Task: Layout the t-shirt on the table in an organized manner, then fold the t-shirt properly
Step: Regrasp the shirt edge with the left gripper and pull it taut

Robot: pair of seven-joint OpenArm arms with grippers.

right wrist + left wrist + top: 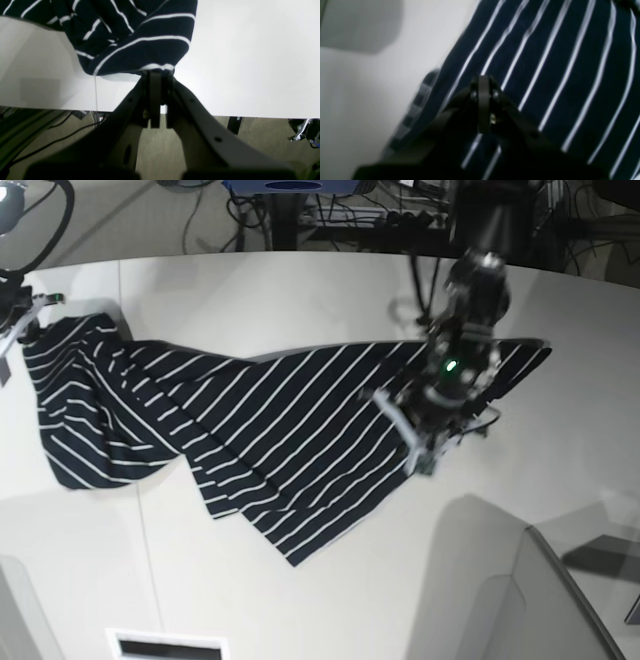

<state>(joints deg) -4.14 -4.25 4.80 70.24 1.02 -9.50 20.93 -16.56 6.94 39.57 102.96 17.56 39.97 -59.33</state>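
Base view: t-shirt [250,430] lies spread diagonally across the table [330,300]. Right gripper [157,75], far left of frame, pinches its hem. Left gripper [483,82] jaws closed above the stripes, gripping nothing visible.

Even overhead light fills the base view, and the white tabletop [300,300] is bright with soft grey shadows at its near right corner. The left wrist view is heavily blurred: the stripes of the t-shirt [557,75] smear, and the pincer [483,105] is a dark silhouette. In the right wrist view the tabletop glares nearly blown out.
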